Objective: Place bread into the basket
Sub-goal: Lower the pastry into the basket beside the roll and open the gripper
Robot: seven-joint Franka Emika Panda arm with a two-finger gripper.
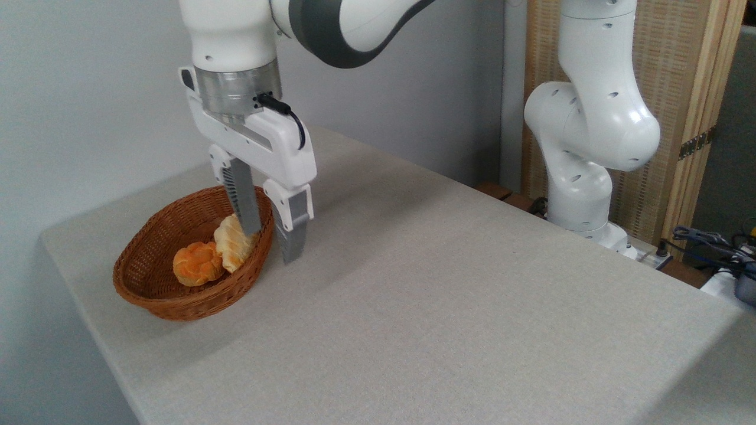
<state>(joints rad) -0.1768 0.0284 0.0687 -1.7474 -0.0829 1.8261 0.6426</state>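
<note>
A brown wicker basket (pixel 159 277) sits at the left of the grey table. Inside it lie two pieces of bread: a round orange bun (pixel 196 264) and a pale yellow twisted roll (pixel 233 248) leaning against the basket's right wall. My gripper (pixel 273 243) hangs over the basket's right rim with its jaws open. One finger (pixel 243 203) is still above the basket on the side of the yellow roll, the other finger (pixel 293 236) is outside the rim. Nothing is held between them.
The table (pixel 449 307) spreads wide to the right and front of the basket. The arm's white base (pixel 585 177) stands at the back right, with cables (pixel 709 242) and a wooden screen (pixel 679 88) behind it.
</note>
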